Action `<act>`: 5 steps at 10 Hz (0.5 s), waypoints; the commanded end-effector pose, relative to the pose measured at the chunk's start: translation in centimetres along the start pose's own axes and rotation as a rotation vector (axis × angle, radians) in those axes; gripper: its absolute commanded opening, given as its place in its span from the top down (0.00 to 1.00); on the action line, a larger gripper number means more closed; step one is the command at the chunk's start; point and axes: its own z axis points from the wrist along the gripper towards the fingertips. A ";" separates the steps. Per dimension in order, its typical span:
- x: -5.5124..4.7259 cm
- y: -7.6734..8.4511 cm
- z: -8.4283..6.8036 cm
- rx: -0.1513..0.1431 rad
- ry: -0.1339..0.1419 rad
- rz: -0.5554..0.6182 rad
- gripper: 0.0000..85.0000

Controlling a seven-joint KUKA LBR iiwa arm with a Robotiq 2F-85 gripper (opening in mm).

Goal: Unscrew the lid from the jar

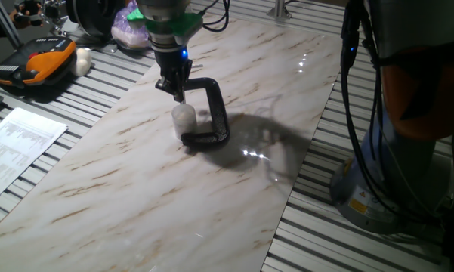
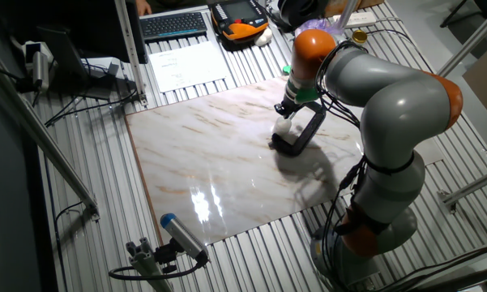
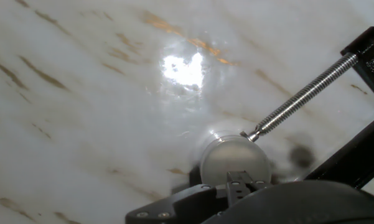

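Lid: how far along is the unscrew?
Done: jar sits clamped in the C-clamp, and the gripper is down at its top. In hand: fingers shut above the lid, not gripping it. Left: the lid looks still on, so twist and lift off.

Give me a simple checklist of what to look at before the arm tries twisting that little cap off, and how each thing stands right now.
1. Jar held by the black C-clamp: ok, the clamp's screw reaches the jar.
2. Jar upright on the marble table: ok.
3. Gripper above the lid: ok, directly over it.
4. Fingers closed on the lid: no, they are shut above it.
5. Lid already loosened: cannot tell.
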 end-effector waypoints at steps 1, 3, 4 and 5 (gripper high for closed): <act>0.0 0.0 0.1 0.000 0.000 0.000 1.00; 0.0 -0.1 0.4 0.000 -0.002 -0.003 1.00; -0.2 -0.2 0.7 -0.003 0.000 -0.005 1.00; -0.3 -0.3 1.0 -0.005 -0.002 -0.005 1.00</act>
